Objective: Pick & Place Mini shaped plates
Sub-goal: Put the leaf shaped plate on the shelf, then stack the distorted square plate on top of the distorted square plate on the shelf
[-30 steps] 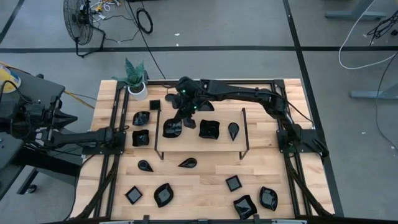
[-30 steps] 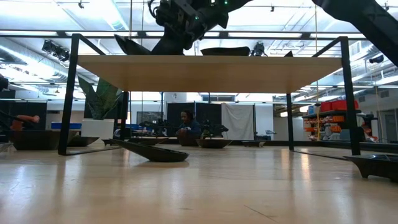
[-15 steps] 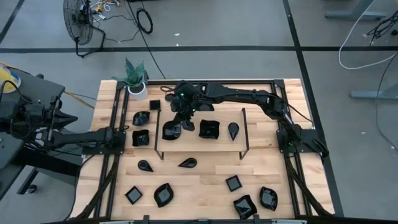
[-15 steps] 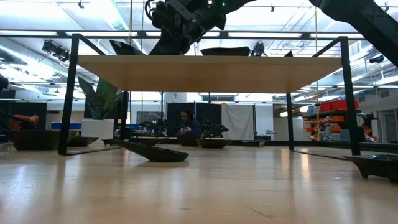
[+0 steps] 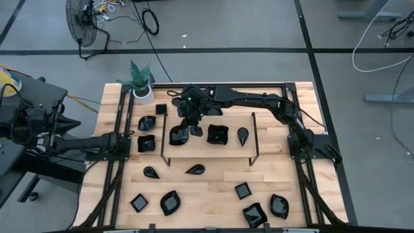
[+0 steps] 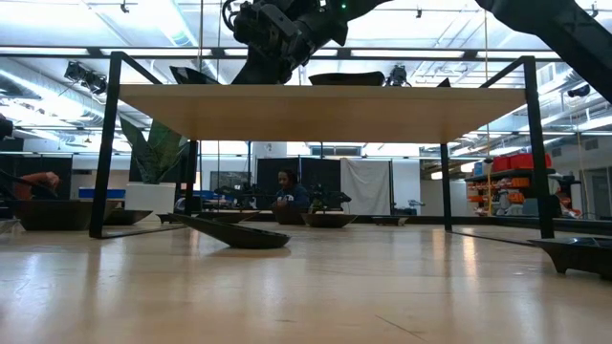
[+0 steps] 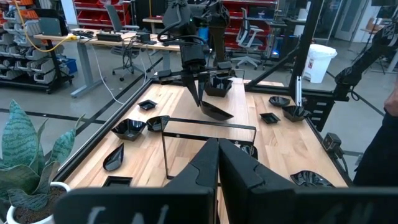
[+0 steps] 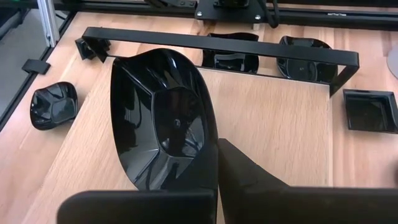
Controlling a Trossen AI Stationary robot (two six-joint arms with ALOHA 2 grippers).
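My right gripper (image 5: 187, 126) reaches over the left part of a raised wooden shelf (image 5: 207, 150) and is shut on a glossy black leaf-shaped mini plate (image 8: 165, 118). In the low view the plate (image 6: 201, 73) sits tilted just over the shelf top (image 6: 325, 113); I cannot tell whether it touches. Two more mini plates (image 5: 217, 134) (image 5: 242, 135) lie on the shelf. My left gripper (image 7: 217, 163) waits shut at the table's left side (image 5: 128, 138), holding nothing. My right gripper pinches the leaf plate's rim at one end (image 8: 208, 163) between its two fingers (image 8: 249, 180). The fingers (image 7: 191, 84) slant down from above, coming from the table's right. The plate juts out below them, tilted, its hollow turned up toward the wrist.
A thin black wire frame (image 5: 253, 139) borders the shelf. Left of it lie mini plates (image 5: 147, 122) (image 5: 146, 143) and a white pot with a plant (image 5: 141, 81). Several more plates are scattered toward the near edge (image 5: 171, 202) (image 5: 254, 215) (image 5: 195, 169).
My right gripper has shifted slightly toward the table's left over the shelf and rolled a little. It stays shut on the leaf plate, whose free end has sunk a bit closer to the shelf top.
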